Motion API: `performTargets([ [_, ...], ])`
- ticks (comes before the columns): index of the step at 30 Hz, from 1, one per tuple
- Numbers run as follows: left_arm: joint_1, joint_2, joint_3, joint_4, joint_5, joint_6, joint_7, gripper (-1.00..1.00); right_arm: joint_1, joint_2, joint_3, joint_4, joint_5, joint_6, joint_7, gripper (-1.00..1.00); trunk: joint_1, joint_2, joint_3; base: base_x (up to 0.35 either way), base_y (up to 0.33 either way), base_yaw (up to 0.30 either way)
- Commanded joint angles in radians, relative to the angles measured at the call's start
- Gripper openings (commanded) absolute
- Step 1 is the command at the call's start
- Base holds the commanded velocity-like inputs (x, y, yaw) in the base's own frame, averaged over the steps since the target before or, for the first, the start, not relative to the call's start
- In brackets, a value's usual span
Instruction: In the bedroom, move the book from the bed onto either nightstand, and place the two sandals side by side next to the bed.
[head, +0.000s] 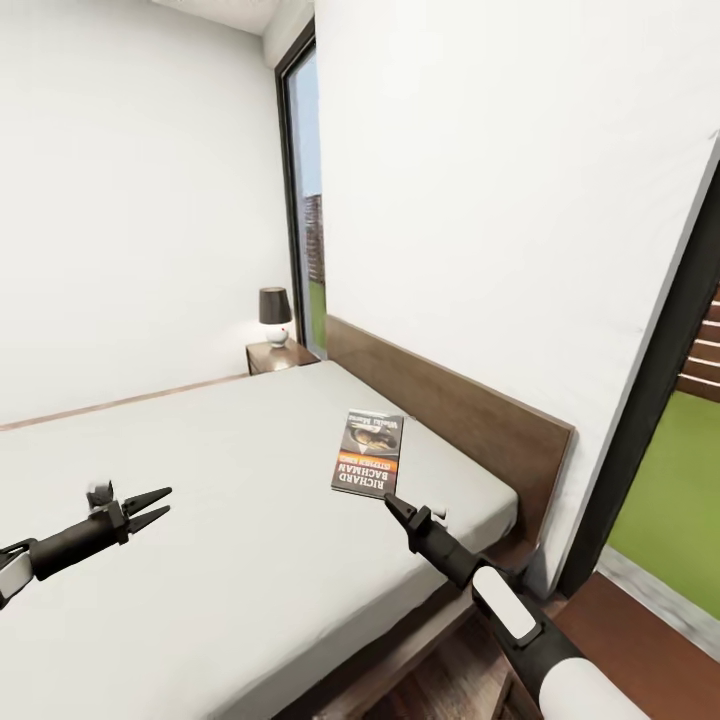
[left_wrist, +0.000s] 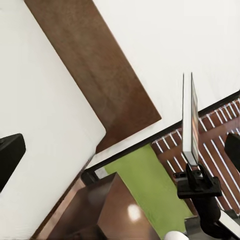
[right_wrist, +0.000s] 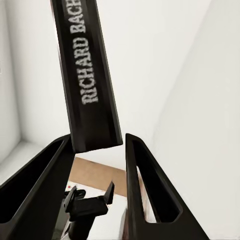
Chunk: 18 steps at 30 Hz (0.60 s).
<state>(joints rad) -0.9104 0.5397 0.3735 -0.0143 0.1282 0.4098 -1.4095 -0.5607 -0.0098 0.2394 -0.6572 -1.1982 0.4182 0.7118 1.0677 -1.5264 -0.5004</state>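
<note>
The book (head: 368, 454) is a thin paperback with a dark cover, an orange band and white lettering reading "RICHARD BACHMAN"; in the head view it appears over the light-grey mattress of the bed (head: 240, 470), near the headboard (head: 450, 410), with its lower edge at the tip of the right gripper (head: 392, 503). The right wrist view shows its black spine (right_wrist: 90, 75), with the same lettering, rising from between the two dark fingers (right_wrist: 145, 190), which stand a little apart with the book's end between them; whether they actually press on it cannot be told from that picture. The left wrist view shows the book (left_wrist: 190, 120) edge-on and upright, standing out of the right gripper (left_wrist: 199, 181), so it seems held clear of the mattress rather than lying flat. The left gripper (head: 160, 505) hangs over the mattress well apart from the book, its two pointed fingers spread and nothing between them. Beyond the far corner of the bed a dark-brown nightstand (head: 280, 355) stands against the white wall, carrying a small lamp (head: 275, 315) with a dark shade. A tall dark-framed window (head: 305, 200) rises just beside it, and a second window (head: 680, 460) shows green ground at the right. Wood-plank floor (head: 440, 680) shows beside the bed frame, beneath the right arm
</note>
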Motion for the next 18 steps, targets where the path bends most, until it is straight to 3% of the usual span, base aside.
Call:
performTargets([
  [1, -0.001, 0.000, -0.008, 0.000, 0.010, 0.011, -0.003, 1.00, -0.001, -0.001, 0.003, 0.000, -0.012, 0.007, 0.000, -1.00, 0.000, -0.001, -0.001, -0.229, 0.000, 0.206],
  [8, -0.001, 0.000, -0.008, 0.000, 0.010, 0.012, -0.003, 1.00, -0.001, -0.001, 0.004, 0.000, -0.012, 0.006, 0.000, -1.00, 0.000, -0.001, -0.001, -0.192, 0.000, 0.186],
  [18, -0.001, 0.000, -0.008, 0.000, 0.010, 0.012, -0.004, 1.00, -0.001, -0.001, 0.004, -0.001, -0.013, 0.007, 0.000, -1.00, 0.000, -0.001, -0.001, -0.042, 0.000, 0.167],
])
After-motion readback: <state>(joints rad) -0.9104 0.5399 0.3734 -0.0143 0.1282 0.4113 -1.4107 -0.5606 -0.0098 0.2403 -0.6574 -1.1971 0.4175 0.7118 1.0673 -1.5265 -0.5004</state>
